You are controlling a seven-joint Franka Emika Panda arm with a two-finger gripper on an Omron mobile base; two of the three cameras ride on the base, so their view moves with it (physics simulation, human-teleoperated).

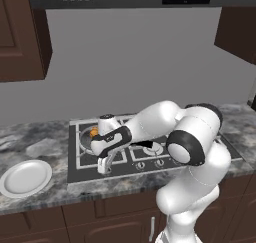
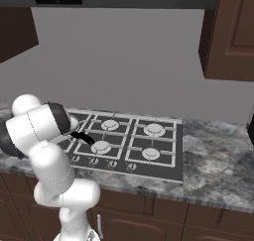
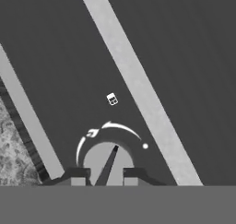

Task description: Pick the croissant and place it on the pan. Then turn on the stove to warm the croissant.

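Croissant (image 1: 93, 132), small golden-orange pastry, lies in round shiny steel pan (image 1: 88, 140) on rear left burner of dark grey gas stove (image 2: 163, 160). Two-finger gripper (image 1: 103, 168) points down at stove's front edge, just above left end of knob row. Hand view: dark fingertips (image 3: 77, 174) slightly apart, straddling round grey knob (image 3: 107, 162) with dark pointer line; whether pads touch knob, cannot tell. Flat white round plate (image 1: 25, 177) sits on speckled grey stone counter (image 1: 40, 199), left of stove.

counter (image 1: 45, 189): grey marble | stove (image 2: 163, 155) inset | white plate (image 1: 25, 178) left
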